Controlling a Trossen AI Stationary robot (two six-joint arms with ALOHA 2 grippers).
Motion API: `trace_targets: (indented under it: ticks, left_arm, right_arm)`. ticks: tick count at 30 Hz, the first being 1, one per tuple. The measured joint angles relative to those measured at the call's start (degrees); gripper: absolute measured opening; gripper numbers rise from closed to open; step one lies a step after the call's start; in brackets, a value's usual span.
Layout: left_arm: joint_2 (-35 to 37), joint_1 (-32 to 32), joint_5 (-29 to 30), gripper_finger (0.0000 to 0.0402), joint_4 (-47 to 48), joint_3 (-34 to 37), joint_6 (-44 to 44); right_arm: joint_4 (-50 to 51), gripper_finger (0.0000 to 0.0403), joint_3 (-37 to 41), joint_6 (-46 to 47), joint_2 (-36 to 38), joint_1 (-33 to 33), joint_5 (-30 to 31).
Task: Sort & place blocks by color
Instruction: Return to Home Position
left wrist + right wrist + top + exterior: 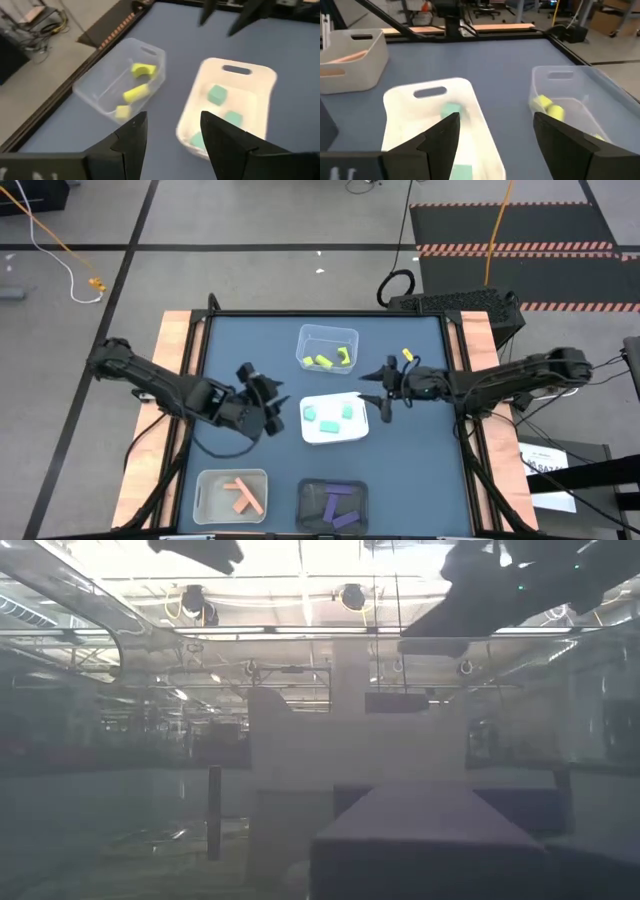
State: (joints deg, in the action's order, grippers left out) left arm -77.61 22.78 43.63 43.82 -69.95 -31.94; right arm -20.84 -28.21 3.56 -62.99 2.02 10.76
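Blue-grey matting covers the desk (420, 470), framed by pale wood strips down both sides, and from where I stand every small toy block I can see lies inside a bin.

In the high view a clear plastic bin (303, 340) sits at upper centre of the mat. It holds three yellow-green blocks (322, 361), one of them arch-shaped. Just below it, about mid-frame, a white plastic bin (318, 437) with a slot handle holds three teal blocks (327, 426), lying apart from one another. Along the bottom of the frame a pale translucent bin (205, 505) at lower left carries salmon-orange blocks (241, 495), bars lying across each other. Beside it at lower centre a black bin (305, 520) carries purple blocks (340, 505), also bars.

Both dark arms reach in from the desk's sides and hang above the mat, one on each side of the white bin. The left gripper (272, 408) is just left of that bin in the high view, with its fingers spread apart and empty. Its wrist view looks past them onto the white and clear bins. The right gripper (378, 393) is just right of the gap between the clear and white bins, its fingers likewise parted and holding no block. Its wrist view takes in the same two bins, with the pale bin farther off at upper left.

The low view is hazy, with a large purple block in the foreground and dark arm parts along its top edge.
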Motion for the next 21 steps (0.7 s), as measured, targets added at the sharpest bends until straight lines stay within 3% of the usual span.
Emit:
trace_targets:
  ticks: [7,14,21]
  left_arm:
    - [7.1,2.9,1.4,0.0186,3.4,4.1,-3.2]
    - [15.9,7.3,5.5,0.0186,2.2,14.9,-11.4]
    - [24.1,10.6,9.4,0.0186,2.1,25.8,-21.4]
  right_arm:
    - [2.1,0.0247,5.4,1.2,9.5,-1.8,0.1]
    - [1.5,0.0247,12.2,4.8,15.3,-2.4,2.6]
    - [-5.3,0.0247,18.8,6.3,18.1,-2.4,2.9]
